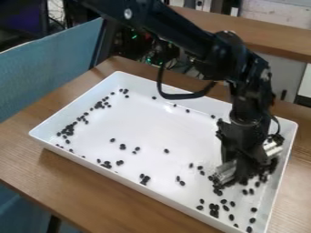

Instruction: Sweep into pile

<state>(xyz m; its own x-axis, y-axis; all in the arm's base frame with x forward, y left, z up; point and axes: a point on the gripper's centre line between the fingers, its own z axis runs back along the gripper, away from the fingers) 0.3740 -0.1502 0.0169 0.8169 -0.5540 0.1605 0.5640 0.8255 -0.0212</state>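
Observation:
The black gripper (246,157) hangs low over the right part of the white tray (130,179), close to its right wall. Silvery pieces stick out at its lower left (226,172) and right (273,148); what they belong to is unclear. Dark beans (246,176) lie thickly around and below its lower end, partly hidden by it. More beans form a loose band (68,129) along the tray's left side. Small groups (145,179) are scattered through the middle and near the front wall, with several more (213,209) at the front right corner.
The tray's raised walls surround the beans on a brown wooden table (109,195). A blue panel (45,68) stands at the left. Behind the tray are a wooden ledge (267,38) and dark equipment with cables, and the arm crosses above the tray's back wall.

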